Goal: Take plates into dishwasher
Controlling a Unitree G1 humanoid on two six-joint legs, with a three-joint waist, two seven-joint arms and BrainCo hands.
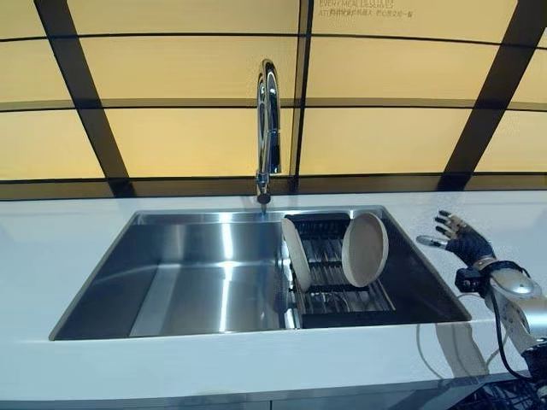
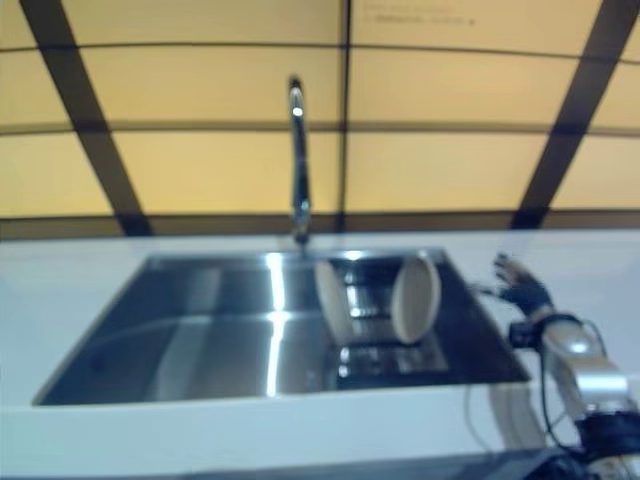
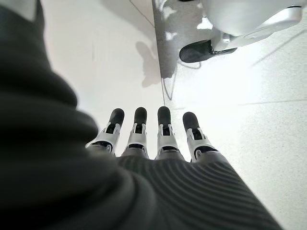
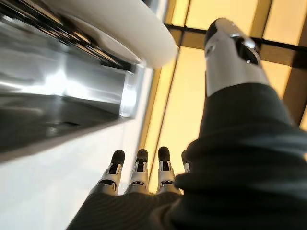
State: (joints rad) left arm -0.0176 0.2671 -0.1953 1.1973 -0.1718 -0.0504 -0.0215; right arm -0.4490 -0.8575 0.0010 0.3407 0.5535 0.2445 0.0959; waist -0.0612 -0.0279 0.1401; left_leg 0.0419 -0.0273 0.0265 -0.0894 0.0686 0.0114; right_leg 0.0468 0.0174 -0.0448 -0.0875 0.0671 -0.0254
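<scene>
Near edge: white counter (image 1: 256, 363), a bare strip along the sink front. Right hand (image 1: 461, 241) over the counter just beside the sink's (image 1: 184, 282) right rim, fingers straight and spread, holding nothing. Left hand (image 3: 158, 143) low over the floor, fingers straight, side by side, empty. Two plates (image 1: 366, 248) upright on edge in the rack (image 1: 342, 295), right compartment, apart. Left basin open. Beyond: faucet (image 1: 268, 128) at back rim.
</scene>
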